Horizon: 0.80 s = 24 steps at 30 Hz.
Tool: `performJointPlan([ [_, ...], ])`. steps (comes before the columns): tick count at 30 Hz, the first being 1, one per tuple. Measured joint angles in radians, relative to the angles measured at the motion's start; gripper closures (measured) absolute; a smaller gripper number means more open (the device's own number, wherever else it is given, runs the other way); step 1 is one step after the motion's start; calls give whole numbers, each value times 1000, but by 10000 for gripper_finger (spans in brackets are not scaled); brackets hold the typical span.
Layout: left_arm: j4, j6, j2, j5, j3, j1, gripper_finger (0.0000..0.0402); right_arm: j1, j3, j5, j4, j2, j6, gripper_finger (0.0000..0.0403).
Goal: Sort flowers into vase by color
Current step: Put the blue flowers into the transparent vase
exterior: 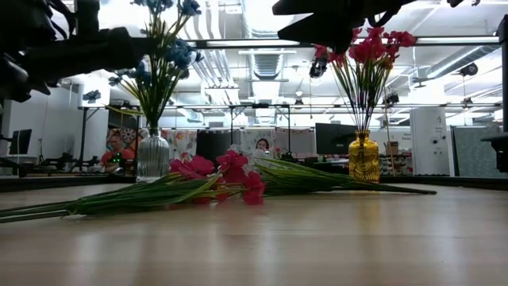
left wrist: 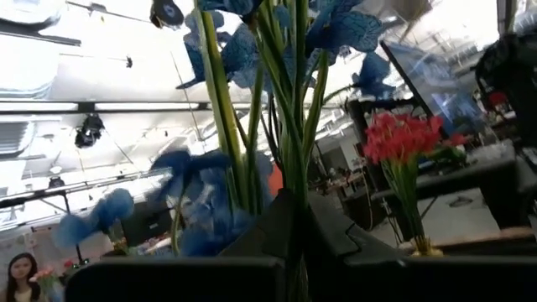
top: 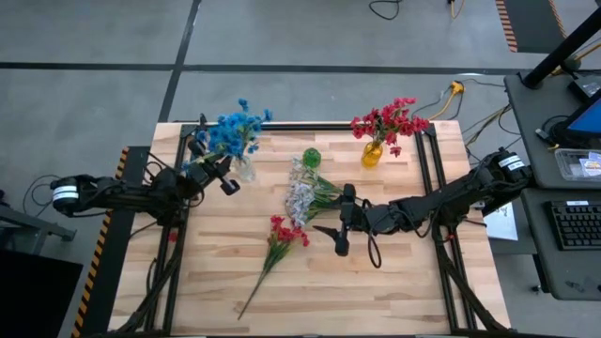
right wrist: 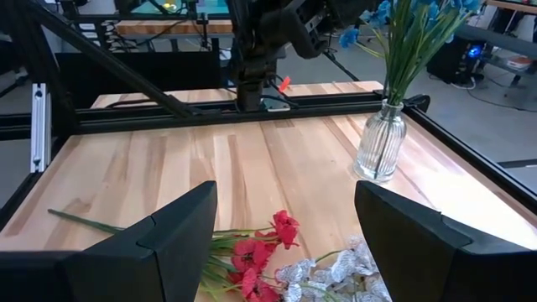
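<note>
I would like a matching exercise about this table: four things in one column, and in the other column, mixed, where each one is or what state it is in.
Things:
1. blue flowers
2. white flowers
3. left gripper
4. right gripper

Place or state:
A. open, above the loose flowers lying mid-table
B. standing in the clear glass vase
C. shut, beside the clear glass vase
D. lying flat on the table, near a loose red flower

Pairs: 1-B, 2-D, 3-C, 4-A
</note>
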Motion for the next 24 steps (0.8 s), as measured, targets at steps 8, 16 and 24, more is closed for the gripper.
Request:
performJointPlan([
  [8, 12, -3, 70, 0, 46, 12, 401, -2, 0, 0, -1, 0, 0, 126],
  [16, 139, -39, 171, 1, 46, 53, 401, -2, -5, 0, -3, 0, 0, 126],
  [24, 142, -57, 239, 11, 85, 66, 401, -2, -6, -1, -5, 0, -1, 126],
])
